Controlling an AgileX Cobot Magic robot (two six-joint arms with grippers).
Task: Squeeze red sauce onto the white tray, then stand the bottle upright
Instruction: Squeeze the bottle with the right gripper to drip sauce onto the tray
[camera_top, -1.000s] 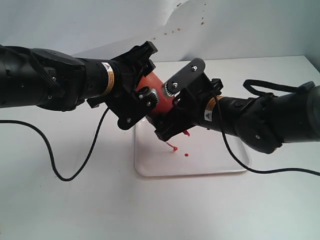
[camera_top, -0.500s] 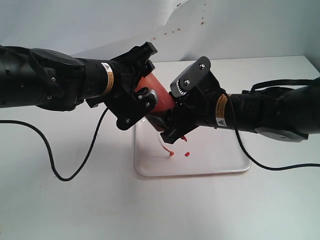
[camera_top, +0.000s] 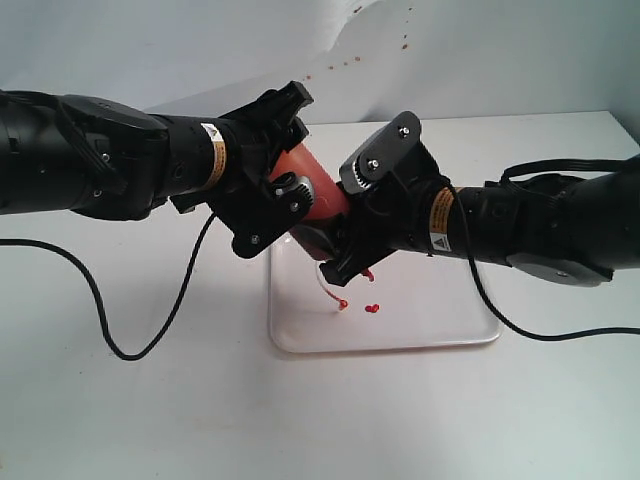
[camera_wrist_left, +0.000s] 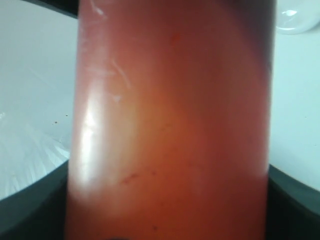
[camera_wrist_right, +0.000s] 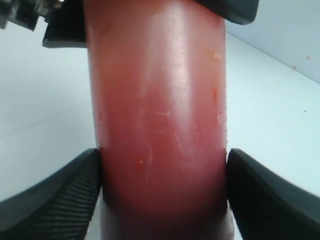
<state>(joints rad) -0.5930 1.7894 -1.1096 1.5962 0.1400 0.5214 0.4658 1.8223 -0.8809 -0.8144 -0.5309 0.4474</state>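
The bottle (camera_top: 312, 190) is tilted, nozzle end down, over the white tray (camera_top: 440, 312). My left gripper (camera_top: 283, 195) is shut on its upper body and my right gripper (camera_top: 346, 240) is shut on the lower part near the nozzle. Two small blobs of red sauce (camera_top: 372, 308) lie on the tray below the nozzle, with the thin cap tether (camera_top: 325, 288) dangling beside them. In the left wrist view the bottle (camera_wrist_left: 170, 125) fills the frame between dark fingers (camera_wrist_left: 30, 210). Seen from the right wrist, ribbed pads (camera_wrist_right: 60, 195) press both sides of the bottle (camera_wrist_right: 160, 100).
A black cable (camera_top: 120, 330) loops over the white table on the left. Another cable (camera_top: 560, 338) runs past the tray's right edge. A white backdrop (camera_top: 200, 50) with small reddish specks stands behind.
The right gripper has turned and shifted on the bottle. The sauce on the tray has grown a little. The left arm has hardly moved.
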